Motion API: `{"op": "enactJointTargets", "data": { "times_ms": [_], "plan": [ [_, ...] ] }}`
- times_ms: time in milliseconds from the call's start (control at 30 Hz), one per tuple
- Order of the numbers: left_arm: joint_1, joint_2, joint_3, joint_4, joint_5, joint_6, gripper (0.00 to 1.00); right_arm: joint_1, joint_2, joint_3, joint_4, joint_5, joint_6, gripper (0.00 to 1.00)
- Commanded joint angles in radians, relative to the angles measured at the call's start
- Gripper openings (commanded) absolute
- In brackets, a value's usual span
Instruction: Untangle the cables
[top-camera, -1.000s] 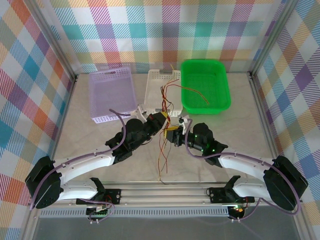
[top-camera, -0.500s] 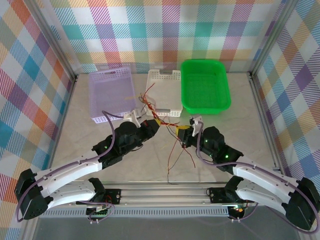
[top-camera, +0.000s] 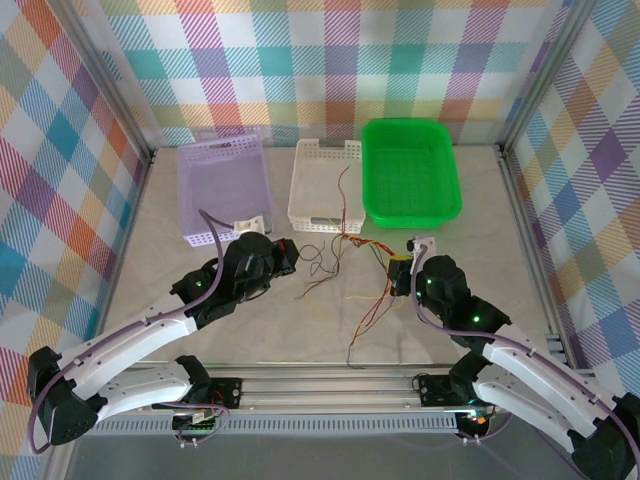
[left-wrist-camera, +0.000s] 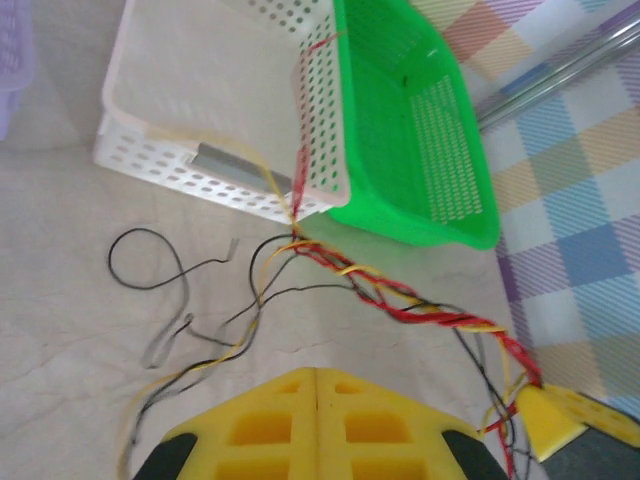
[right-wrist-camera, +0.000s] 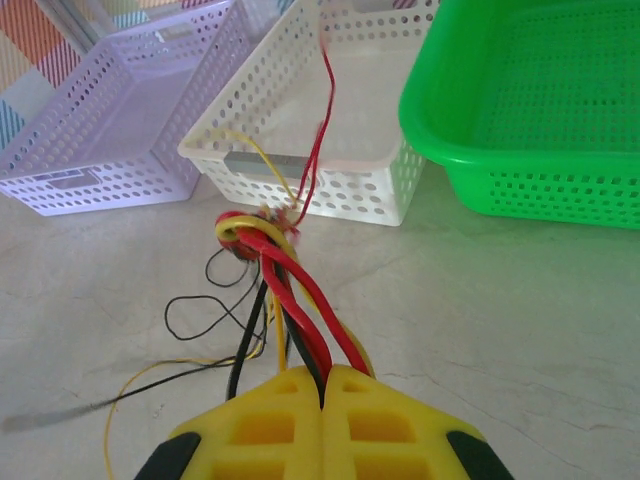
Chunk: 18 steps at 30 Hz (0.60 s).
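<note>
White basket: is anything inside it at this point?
One red strand of the cables climbs over the front rim of the white basket and runs inside. The rest of its floor looks bare. The strip just behind the front wall is hidden.

- No text, number, brand or sign can be read in any of the views.
- The white basket (left-wrist-camera: 150, 160) has a grey strip (left-wrist-camera: 245, 168) on its near wall, facing the near edge of the table. The strip looks like a label, but no writing can be made out on it, also not in the right wrist view, where it is seen closer.
</note>
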Motion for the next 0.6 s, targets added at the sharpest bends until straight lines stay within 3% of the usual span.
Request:
{"op": "enactJointTargets", "data": {
  "times_ms": [0, 200, 333, 433, 567],
  "plan": [
    [0.008, 0.02, 0.02, -0.013, 0.023, 0.048, 0.0, -0.005, -0.039, -0.002, 0.016, -0.097, -0.011, 0.0],
    [0.007, 0.079, -0.022, 0.168, 0.248, 0.062, 0.0, -0.005, -0.09, -0.022, 0.102, -0.333, -0.03, 0.0],
    [-0.014, 0.091, -0.074, 0.282, 0.326, 0.071, 0.35, -0.005, -0.047, 0.003, 0.102, -0.435, -0.026, 0.0],
    [-0.037, 0.088, -0.109, 0.352, 0.361, 0.074, 0.56, -0.007, -0.025, 0.013, 0.115, -0.483, -0.016, 0.0],
    [-0.079, 0.078, -0.134, 0.405, 0.359, 0.063, 0.67, -0.008, -0.015, 0.014, 0.157, -0.535, 0.01, 0.0]
  ]
}}
